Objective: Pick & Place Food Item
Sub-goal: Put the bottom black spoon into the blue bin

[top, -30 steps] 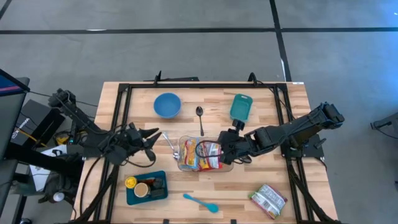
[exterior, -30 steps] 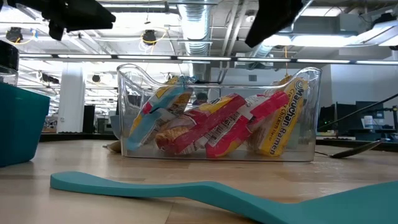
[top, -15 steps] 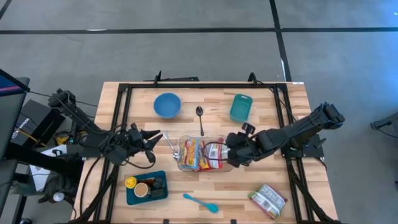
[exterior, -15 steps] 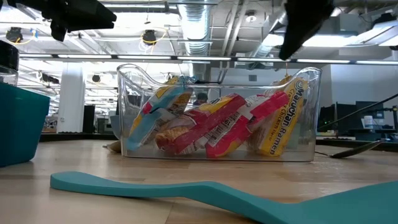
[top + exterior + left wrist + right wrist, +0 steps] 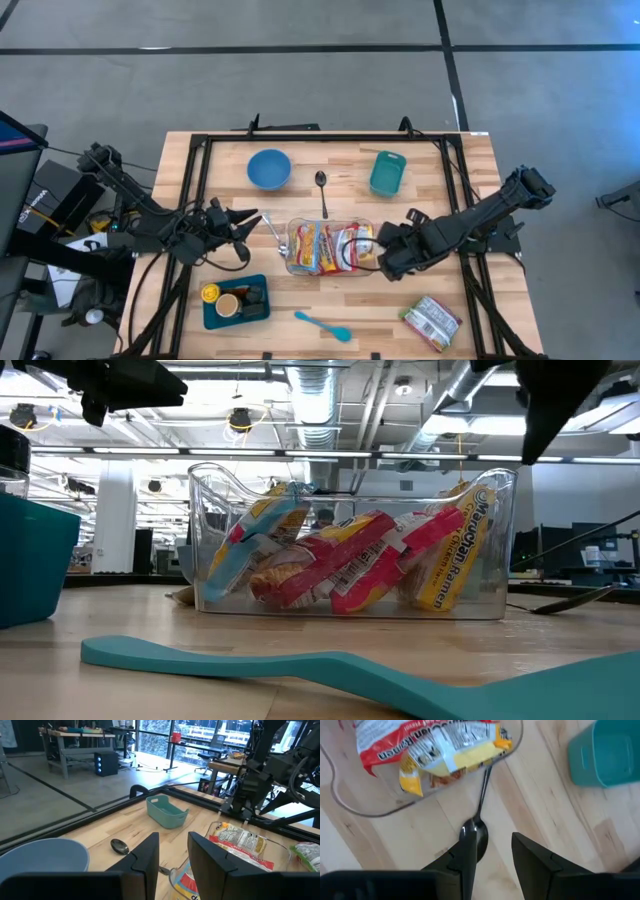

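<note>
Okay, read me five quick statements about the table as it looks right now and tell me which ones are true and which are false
1. The clear bin holds ramen packets. True.
2. The blue bowl sits inside the clear bin. False: it stands apart, on the table near the far edge.
3. The right tool grips a ramen packet. False: its fingers are apart with nothing between them.
4. A metal spoon lies between the blue bowl and the teal container. True.
5. The teal spatula rests in the teal tray. False: it lies on the table beside the tray.
</note>
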You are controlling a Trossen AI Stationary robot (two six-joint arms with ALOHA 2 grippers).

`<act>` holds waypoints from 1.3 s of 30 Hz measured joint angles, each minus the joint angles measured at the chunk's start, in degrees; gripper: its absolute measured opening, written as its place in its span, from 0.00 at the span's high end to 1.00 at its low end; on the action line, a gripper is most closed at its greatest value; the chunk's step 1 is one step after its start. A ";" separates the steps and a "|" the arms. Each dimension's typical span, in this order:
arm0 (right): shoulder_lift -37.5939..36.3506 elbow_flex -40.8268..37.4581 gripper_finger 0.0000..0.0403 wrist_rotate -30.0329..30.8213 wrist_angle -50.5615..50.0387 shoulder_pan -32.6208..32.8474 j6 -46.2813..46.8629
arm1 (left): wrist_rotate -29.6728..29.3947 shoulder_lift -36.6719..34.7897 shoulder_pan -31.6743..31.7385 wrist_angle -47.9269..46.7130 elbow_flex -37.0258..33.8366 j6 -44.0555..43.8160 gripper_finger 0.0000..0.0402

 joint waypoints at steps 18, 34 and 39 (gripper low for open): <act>-0.02 0.00 0.71 0.07 -5.93 5.13 11.51 | 0.00 0.00 0.00 0.00 0.00 0.00 0.76; -0.02 0.00 0.71 9.09 -4.47 15.20 28.26 | 0.01 0.00 0.00 0.00 0.00 0.32 0.76; -0.02 0.00 0.71 11.55 -4.41 16.84 31.98 | 0.02 0.00 0.00 0.00 0.00 0.39 0.76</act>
